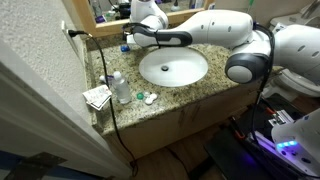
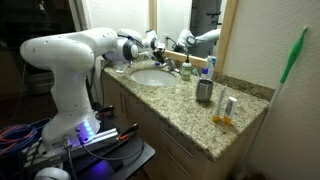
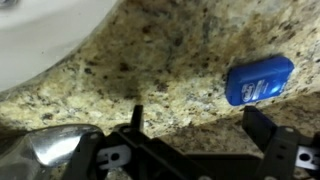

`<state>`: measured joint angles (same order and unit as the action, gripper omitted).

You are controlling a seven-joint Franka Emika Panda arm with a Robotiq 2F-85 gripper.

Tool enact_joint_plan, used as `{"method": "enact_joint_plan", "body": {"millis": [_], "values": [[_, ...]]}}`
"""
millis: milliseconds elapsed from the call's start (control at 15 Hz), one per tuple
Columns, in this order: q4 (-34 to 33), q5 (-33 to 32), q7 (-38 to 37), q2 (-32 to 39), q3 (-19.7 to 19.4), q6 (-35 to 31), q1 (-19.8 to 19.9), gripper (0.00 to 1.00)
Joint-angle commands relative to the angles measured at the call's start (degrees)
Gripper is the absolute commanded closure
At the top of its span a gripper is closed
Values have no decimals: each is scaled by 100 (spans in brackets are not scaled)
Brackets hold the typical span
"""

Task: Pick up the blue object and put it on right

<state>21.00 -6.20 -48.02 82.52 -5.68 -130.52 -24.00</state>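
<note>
In the wrist view the gripper [image 3: 195, 115] fills the bottom edge, its two dark fingers [image 3: 262, 125] standing wide apart with only bare stone between them; the jaws are open and hold nothing; just beyond the finger on the picture's right side lies the blue object [image 3: 259, 80], a small flat rounded piece resting on the speckled granite countertop [image 3: 170, 60], slightly tilted in the frame and clear of the fingers; at the lower left corner a shiny chrome piece [image 3: 50, 150] shows beside the gripper, too blurred to name; farther off, at the upper left, curves the white rim of the sink [image 3: 40, 35]; in an exterior view the white arm [image 1: 210, 30] reaches across above the basin toward the back of the counter, near the wall; the blue object shows there too, small, on the counter beside the gripper; on the near corner of that counter stands a clear plastic bottle [image 1: 120, 88], upright, with small green-and-white round pieces [image 1: 148, 97] just beside it toward the basin and a black cable [image 1: 108, 100] hanging down over the counter's edge; in an exterior view a metal cup [image 2: 204, 91] stands on the counter well apart from the gripper; behind it the mirror [image 2: 185, 20] rises along the wall.
</note>
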Motion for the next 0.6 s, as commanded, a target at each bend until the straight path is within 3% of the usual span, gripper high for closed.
{"method": "enact_joint_plan", "body": {"millis": [0, 533], "values": [[0, 11, 126, 17, 27, 12, -1, 0], [61, 60, 568, -11, 131, 306, -62, 0]]}}
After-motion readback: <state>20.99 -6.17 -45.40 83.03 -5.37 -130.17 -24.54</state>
